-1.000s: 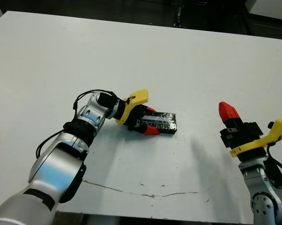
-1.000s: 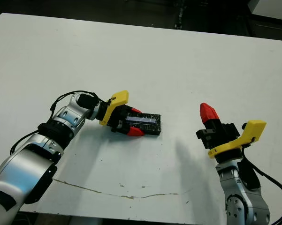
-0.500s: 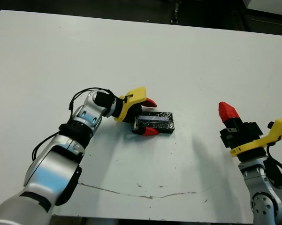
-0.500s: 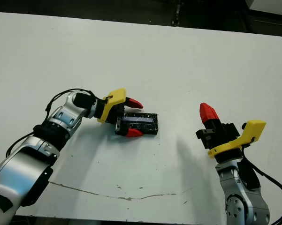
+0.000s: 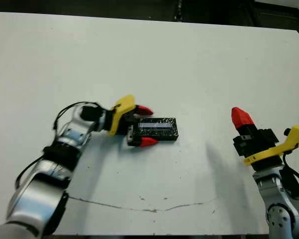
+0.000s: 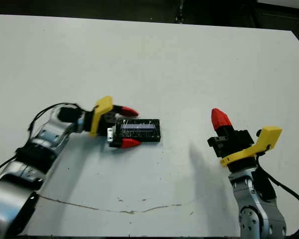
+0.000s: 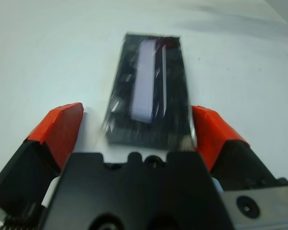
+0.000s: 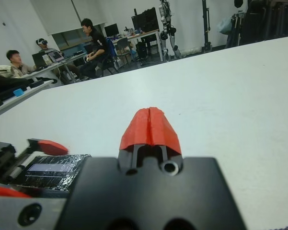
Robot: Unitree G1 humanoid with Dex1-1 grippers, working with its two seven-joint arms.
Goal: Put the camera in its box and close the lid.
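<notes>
The lid [image 5: 156, 130], a black glittery slab with a pale strip, lies flat on the white table [image 5: 199, 64] left of the middle. Neither the white box nor the camera shows anywhere. My left gripper [image 5: 146, 126] is open, and its red fingertips [image 5: 144, 110] stand on either side of the lid's left end without touching it. In the left wrist view the lid [image 7: 148, 91] reaches in between the two spread fingers [image 7: 62, 124]. My right gripper [image 5: 241, 117] is shut on nothing and held level above the table at the right, well away from the lid [image 8: 52, 170].
A thin dark crack line [image 5: 139, 201] runs across the table near its front edge. Beyond the far edge, in the right wrist view, people [image 8: 93, 43] sit at desks with equipment.
My left gripper opened off the lid's left end and drew back a little to the left. The head camera shifted. The right arm stayed still.
</notes>
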